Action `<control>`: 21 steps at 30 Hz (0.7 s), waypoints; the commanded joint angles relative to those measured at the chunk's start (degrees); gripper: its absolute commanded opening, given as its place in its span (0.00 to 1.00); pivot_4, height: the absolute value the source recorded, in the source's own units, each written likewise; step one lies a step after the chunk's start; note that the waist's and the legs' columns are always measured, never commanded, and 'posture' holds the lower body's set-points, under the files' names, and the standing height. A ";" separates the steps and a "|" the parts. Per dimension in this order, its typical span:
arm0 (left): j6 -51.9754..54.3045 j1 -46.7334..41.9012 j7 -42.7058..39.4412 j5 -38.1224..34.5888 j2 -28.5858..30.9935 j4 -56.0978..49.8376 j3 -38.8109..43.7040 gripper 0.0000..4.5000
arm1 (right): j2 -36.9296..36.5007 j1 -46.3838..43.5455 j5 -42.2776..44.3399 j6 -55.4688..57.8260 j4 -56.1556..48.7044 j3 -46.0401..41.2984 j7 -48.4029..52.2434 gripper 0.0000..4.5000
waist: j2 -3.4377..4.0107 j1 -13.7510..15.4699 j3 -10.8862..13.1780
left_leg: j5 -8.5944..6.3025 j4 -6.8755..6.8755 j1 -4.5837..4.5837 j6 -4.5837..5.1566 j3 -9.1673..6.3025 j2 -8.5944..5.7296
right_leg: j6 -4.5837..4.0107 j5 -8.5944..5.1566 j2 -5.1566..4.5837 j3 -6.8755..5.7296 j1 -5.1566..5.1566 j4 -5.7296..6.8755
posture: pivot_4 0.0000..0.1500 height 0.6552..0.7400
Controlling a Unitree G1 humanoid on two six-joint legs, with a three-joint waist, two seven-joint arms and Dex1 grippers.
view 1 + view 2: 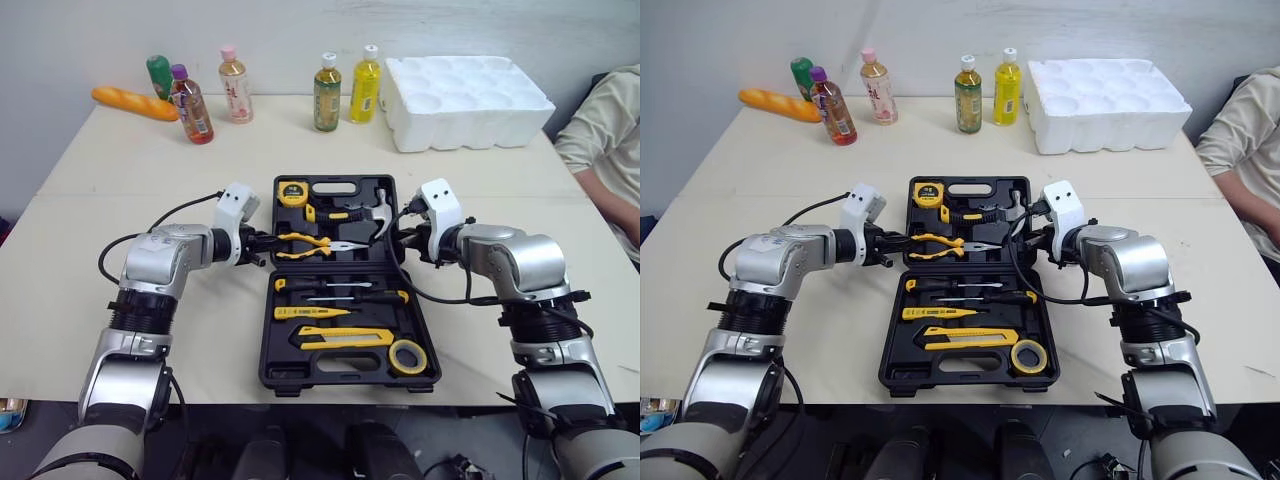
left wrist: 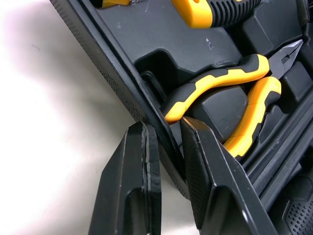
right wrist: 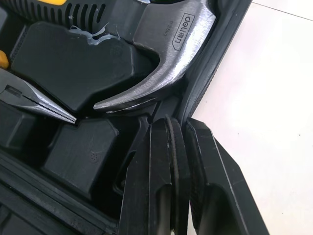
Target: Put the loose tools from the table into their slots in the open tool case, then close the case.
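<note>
While nipped thin onto far half of tool case (image 1: 340,363), could slip off mid-swing: left claw (image 1: 262,247) on its left wall by pliers (image 2: 230,83), right claw (image 1: 405,243) on its right wall by hammer (image 3: 171,54), both narrowed down, wall between fingers. Could also drag case across table (image 1: 130,200), jolting tools from slots. Tools seated inside case. Readable: "deli" on hammer head. Labels on bottles (image 1: 327,92) behind case unreadable.

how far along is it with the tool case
Looks done: pliers, hammer, tape measure and utility knife sit in slots of the tool case.
In hand: the left gripper and right gripper each have their jaws clamped across a side wall of the far half.
Left: folding that half over, since the case lies fully open.
</note>
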 commanded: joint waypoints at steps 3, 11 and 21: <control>-3.24 0.50 -2.04 -1.85 -2.60 -4.31 -0.05 0.07 | 1.26 -1.72 -0.66 -4.15 -0.26 -2.42 -1.14 0.00 | 0.00 0.03 0.01 | 0.00 0.00 -0.05 0.00 0.00 0.00 | 0.00 0.00 0.00 0.00 -0.05 0.01 | 1.00 1.00; -20.37 -1.75 -1.49 1.73 -2.98 -3.64 2.13 0.04 | 1.21 -1.24 -4.21 -20.61 -2.19 -2.73 -0.87 0.00 | 0.06 0.07 0.17 | 0.05 0.23 -1.11 -0.05 0.02 -0.01 | 0.04 0.03 0.01 -0.02 -1.10 0.18 | 1.00 1.00; -48.30 6.56 2.19 14.00 -1.01 -5.91 -2.08 0.00 | -1.15 12.71 -14.41 -54.16 -4.29 0.10 0.16 0.00 | 0.07 -0.12 0.24 | 0.07 0.18 -1.13 -0.05 0.20 -0.01 | 0.05 0.03 0.04 0.05 -1.22 0.20 | 1.00 1.00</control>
